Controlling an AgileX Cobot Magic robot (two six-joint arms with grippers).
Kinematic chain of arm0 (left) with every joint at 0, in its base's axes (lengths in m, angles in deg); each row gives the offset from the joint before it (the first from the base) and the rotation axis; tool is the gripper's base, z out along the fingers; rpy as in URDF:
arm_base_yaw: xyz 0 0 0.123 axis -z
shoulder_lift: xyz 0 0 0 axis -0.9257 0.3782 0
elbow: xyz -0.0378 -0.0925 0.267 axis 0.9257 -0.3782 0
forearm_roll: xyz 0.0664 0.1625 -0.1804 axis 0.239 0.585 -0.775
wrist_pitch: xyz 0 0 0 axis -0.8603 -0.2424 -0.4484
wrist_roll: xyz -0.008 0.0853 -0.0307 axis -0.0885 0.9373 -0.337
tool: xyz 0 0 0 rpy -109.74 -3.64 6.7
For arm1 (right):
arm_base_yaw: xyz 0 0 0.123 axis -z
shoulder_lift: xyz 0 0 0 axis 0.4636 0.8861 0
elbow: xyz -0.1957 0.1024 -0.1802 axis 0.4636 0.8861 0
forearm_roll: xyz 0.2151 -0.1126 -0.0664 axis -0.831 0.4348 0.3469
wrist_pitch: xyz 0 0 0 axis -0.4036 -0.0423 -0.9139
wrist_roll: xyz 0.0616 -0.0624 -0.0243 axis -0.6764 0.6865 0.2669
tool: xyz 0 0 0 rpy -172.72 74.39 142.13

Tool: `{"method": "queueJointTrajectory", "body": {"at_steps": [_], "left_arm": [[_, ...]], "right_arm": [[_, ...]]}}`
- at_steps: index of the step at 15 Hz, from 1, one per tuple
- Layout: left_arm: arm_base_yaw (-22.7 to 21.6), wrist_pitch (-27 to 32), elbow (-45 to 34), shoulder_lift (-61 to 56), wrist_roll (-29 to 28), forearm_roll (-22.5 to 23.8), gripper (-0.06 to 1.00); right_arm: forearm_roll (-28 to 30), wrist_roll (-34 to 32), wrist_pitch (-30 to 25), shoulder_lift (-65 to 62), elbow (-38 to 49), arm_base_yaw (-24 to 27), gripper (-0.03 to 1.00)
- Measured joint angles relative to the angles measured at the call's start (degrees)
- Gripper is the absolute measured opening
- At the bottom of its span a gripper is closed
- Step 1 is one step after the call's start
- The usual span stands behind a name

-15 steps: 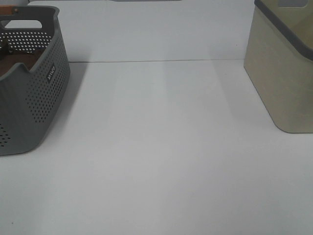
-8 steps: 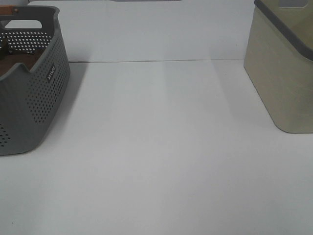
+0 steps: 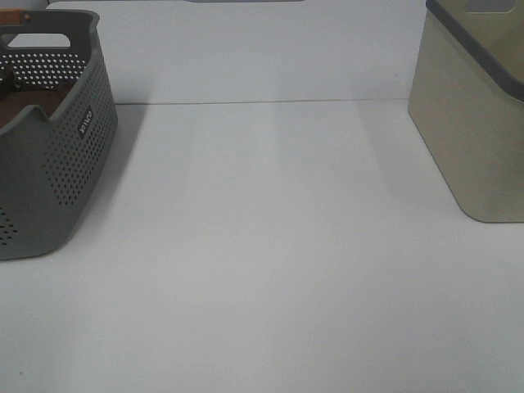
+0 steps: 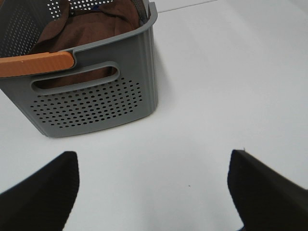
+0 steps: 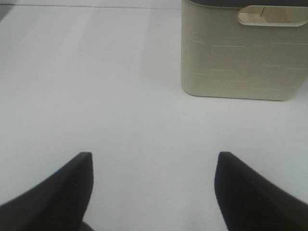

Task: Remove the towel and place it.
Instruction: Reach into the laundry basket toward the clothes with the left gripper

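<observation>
The dark brown towel (image 4: pixel 91 29) lies bunched inside the grey perforated basket (image 4: pixel 96 103); in the exterior high view only a sliver of the towel (image 3: pixel 20 110) shows inside the basket (image 3: pixel 57 164) at the left edge. My left gripper (image 4: pixel 151 185) is open and empty, hovering over the table in front of the basket, apart from it. My right gripper (image 5: pixel 151 185) is open and empty, facing the beige bin. Neither gripper shows in the exterior high view.
A beige bin (image 3: pixel 475 123) with a dark rim stands at the right; it also shows in the right wrist view (image 5: pixel 243 53). The grey basket has an orange handle (image 4: pixel 36 64). The white table (image 3: pixel 270 246) spreads between basket and bin.
</observation>
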Motion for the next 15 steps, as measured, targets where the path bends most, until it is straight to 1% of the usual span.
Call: {"method": "queueJointTrajectory", "body": {"at_steps": [15], "left_arm": [[0.00, 0.00, 0.00, 0.00, 0.00, 0.00, 0.80]], "right_arm": [[0.00, 0.00, 0.00, 0.00, 0.00, 0.00, 0.68]]}}
